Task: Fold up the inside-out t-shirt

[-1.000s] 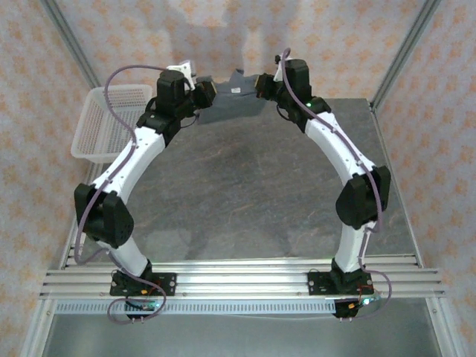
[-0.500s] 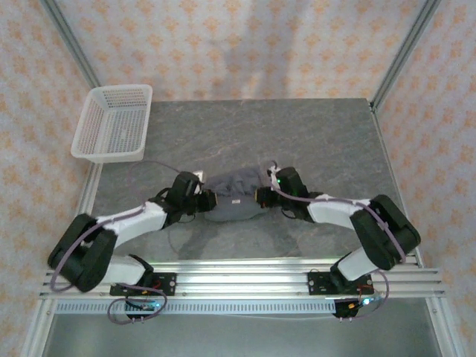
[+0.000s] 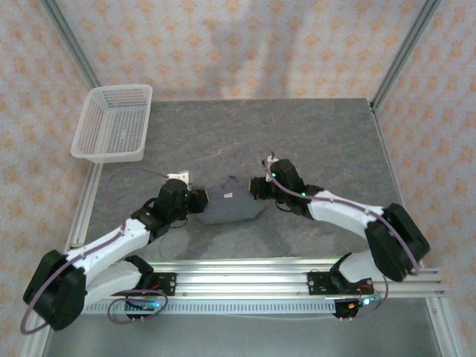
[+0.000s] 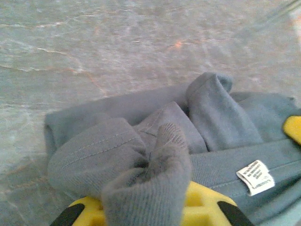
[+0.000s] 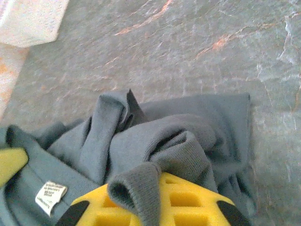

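The inside-out t-shirt [image 3: 230,205] lies as a bunched slate-grey heap on the table, near the front middle. Its small light tag [image 4: 255,177] faces up. My left gripper [image 3: 199,201] is at the heap's left end, and a thick fold of shirt [image 4: 141,169] rises out of its yellow jaws, which are shut on it. My right gripper [image 3: 257,187] is at the heap's right end, shut on a rolled hem [image 5: 141,186] that drapes over its yellow finger. The two grippers face each other, roughly a hand's width apart.
A white mesh basket [image 3: 111,123] stands at the back left corner of the grey stone-patterned table [image 3: 297,141]. Metal frame posts rise at both back corners. An aluminium rail [image 3: 238,279] with the arm bases runs along the near edge.
A second ago both arms held the shirt high at the far side. They have swung down and towards me, and the shirt now rests bunched on the table between them.
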### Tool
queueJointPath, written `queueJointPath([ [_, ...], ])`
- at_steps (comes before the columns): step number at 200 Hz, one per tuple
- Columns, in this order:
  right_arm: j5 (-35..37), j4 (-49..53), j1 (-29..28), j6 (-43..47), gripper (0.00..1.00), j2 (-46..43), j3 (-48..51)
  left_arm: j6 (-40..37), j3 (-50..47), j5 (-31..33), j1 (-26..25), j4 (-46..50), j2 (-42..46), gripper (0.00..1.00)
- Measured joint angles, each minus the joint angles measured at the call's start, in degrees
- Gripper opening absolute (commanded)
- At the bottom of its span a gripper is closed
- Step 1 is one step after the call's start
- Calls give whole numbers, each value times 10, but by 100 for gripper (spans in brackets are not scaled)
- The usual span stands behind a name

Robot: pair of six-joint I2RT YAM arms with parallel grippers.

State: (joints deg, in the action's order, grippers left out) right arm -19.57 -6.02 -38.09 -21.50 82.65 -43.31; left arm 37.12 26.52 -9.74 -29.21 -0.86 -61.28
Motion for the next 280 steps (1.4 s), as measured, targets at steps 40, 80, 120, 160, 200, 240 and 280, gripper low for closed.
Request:
queueJointPath([
  [40, 29, 56, 15, 5, 45, 107, -67, 1, 12, 69, 18, 3, -85, 60],
  [80, 56, 116, 25, 6, 76, 33, -58, 3, 14, 89, 35, 53, 49, 69],
  [120, 53, 142, 27, -6, 72, -81, -44, 5, 35, 36, 39, 133, 114, 59],
  [160, 15, 157, 26, -17, 47, -16, -45, 7, 49, -10, 39, 174, 20, 52],
  [200, -16, 172, 26, -21, 3, 54, -78, 19, 85, -35, 39, 163, -68, 5],
  [240, -21, 176, 26, -26, 0, 23, -91, 20, 93, -32, 39, 172, -25, 0],
  [280, 0, 152, 28, -32, 0, -26, -91, 14, 94, -9, 39, 172, 41, 0],
])
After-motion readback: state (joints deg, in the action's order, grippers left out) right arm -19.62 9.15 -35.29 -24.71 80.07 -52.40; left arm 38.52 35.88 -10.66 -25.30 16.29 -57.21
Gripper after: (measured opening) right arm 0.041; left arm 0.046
